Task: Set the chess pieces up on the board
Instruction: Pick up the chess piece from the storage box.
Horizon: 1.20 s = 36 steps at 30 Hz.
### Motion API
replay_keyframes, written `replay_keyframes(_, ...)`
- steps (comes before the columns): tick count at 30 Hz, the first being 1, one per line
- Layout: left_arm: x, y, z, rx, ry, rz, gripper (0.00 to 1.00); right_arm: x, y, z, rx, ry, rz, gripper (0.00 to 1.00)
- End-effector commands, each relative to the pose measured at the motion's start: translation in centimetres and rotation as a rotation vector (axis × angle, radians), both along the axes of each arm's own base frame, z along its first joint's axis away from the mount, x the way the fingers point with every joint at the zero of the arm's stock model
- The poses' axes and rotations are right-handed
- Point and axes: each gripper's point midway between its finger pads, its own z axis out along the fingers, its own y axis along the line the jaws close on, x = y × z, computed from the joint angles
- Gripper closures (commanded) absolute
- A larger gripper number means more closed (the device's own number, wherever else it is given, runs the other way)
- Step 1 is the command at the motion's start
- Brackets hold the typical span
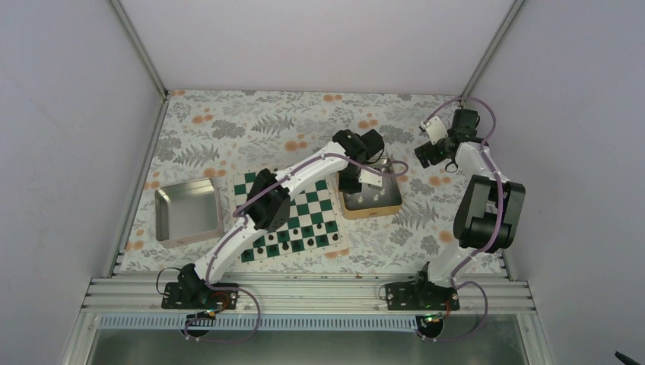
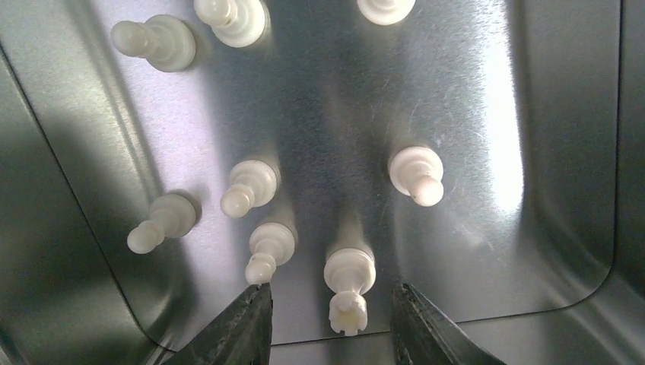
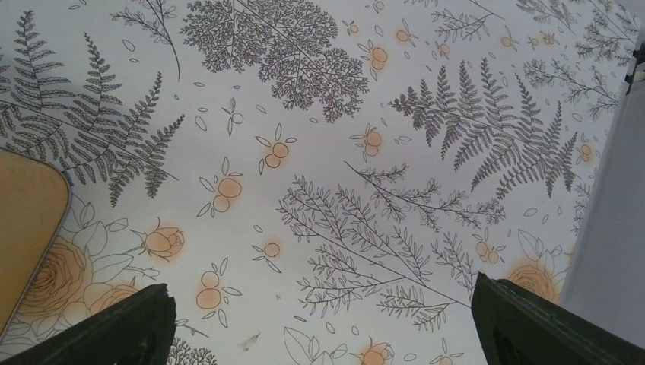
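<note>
My left gripper (image 1: 366,182) reaches down into the tan tin (image 1: 373,214), which stands just right of the green and white board (image 1: 316,218). In the left wrist view the open gripper (image 2: 328,289) has a white rook (image 2: 348,293) between its jaws, with a gap on each side. A second white piece (image 2: 266,251) stands close to the left finger (image 2: 243,327). Several more white chess pieces (image 2: 251,186) stand on the tin's metal floor (image 2: 471,114). My right gripper (image 3: 321,287) hangs open over bare floral cloth at the far right (image 1: 430,144).
Dark pieces (image 1: 293,237) fill the board's near rows. A grey square tray (image 1: 188,211) lies left of the board. The tin's rounded corner (image 3: 27,228) shows at the left edge of the right wrist view. The left arm crosses above the board.
</note>
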Motion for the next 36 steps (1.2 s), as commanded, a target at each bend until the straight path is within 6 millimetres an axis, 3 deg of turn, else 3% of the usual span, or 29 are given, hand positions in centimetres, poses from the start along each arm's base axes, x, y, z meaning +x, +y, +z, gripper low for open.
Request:
replay_keyframes(1, -0.4, -0.2, -0.2, 0.022, -0.016, -0.02, 0.61, -0.1, 0.1, 0.9, 0.01, -0.02, 0.017, 0.0)
replay_keyframes(13, -0.5, -0.3, -0.6, 0.03, -0.016, -0.044, 0.7, -0.3, 0.1, 0.7, 0.004, -0.009, 0.022, 0.0)
replay_keyframes(29, -0.9, 0.1, -1.4, 0.05, 0.002, -0.056, 0.72, -0.5, 0.2, 0.3, 0.005, 0.01, 0.029, 0.0)
replay_keyframes(36, -0.9, 0.1, -1.7, 0.055, 0.006, -0.066, 0.77, -0.6, 0.1, 0.2, 0.003, 0.013, 0.029, 0.0)
